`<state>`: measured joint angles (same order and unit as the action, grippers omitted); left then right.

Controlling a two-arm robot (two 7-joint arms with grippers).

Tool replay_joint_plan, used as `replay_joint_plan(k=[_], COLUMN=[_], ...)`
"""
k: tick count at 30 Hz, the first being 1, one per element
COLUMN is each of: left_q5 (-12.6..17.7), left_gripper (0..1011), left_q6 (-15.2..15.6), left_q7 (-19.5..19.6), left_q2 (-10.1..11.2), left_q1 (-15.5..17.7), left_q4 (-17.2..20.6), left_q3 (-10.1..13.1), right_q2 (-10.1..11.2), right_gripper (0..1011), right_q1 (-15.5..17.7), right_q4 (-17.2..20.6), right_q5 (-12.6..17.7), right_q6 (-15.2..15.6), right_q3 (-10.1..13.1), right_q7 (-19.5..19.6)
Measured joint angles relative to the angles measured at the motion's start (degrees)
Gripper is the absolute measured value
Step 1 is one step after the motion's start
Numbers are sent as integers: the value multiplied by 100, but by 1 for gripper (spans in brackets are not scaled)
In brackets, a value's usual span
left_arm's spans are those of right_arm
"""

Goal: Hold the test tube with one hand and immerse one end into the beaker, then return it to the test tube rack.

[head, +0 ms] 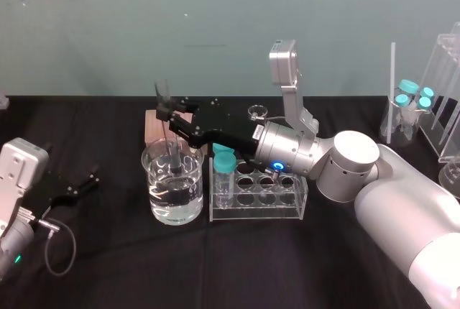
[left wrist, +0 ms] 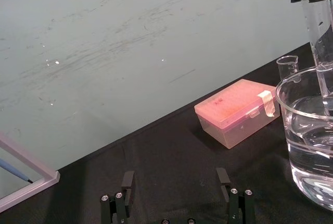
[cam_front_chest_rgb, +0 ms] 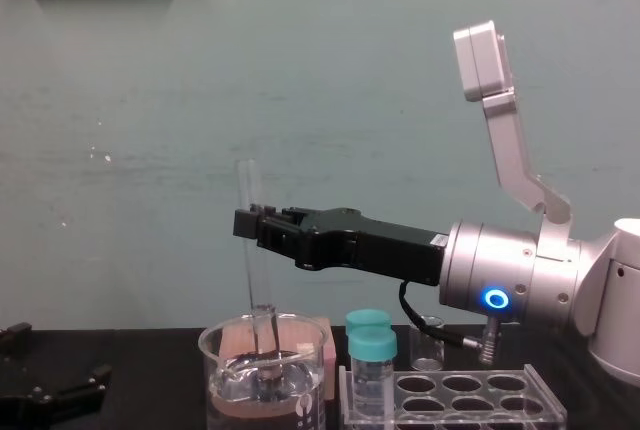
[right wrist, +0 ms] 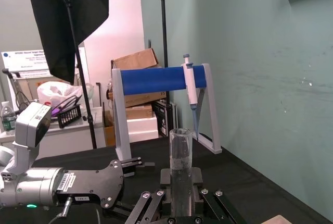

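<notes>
Evidently halfway: the right pincer (cam_front_chest_rgb: 250, 222), clamped on the test tube (cam_front_chest_rgb: 256, 280), holds its lower end under water in the beaker (head: 188, 197); return to the test tube rack (head: 287, 205), just right, is left. Left pincer (left wrist: 175, 181) rests open, near left.

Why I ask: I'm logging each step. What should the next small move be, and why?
Probably lift the test tube straight up. The right gripper is shut on it, upright, its lower end under the water in the beaker, so the dip looks done; it must clear the rim before moving to the test tube rack. The left gripper is parked, open, at the left.
</notes>
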<state>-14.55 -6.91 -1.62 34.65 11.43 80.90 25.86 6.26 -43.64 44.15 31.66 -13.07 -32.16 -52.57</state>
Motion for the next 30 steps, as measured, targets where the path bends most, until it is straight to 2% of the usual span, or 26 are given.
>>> replay_joint_plan(k=[30], left_q5=[0], left_gripper=[1000], left_q6=[0], left_q7=[0], left_q2=[0], left_q1=[0], left_q4=[0], left_q3=[0], right_q2=[95], right_gripper=[224], right_q1=[121], right_q4=[275], right_q5=[29], right_q6=[61], right_q3=[-10], right_q7=[60])
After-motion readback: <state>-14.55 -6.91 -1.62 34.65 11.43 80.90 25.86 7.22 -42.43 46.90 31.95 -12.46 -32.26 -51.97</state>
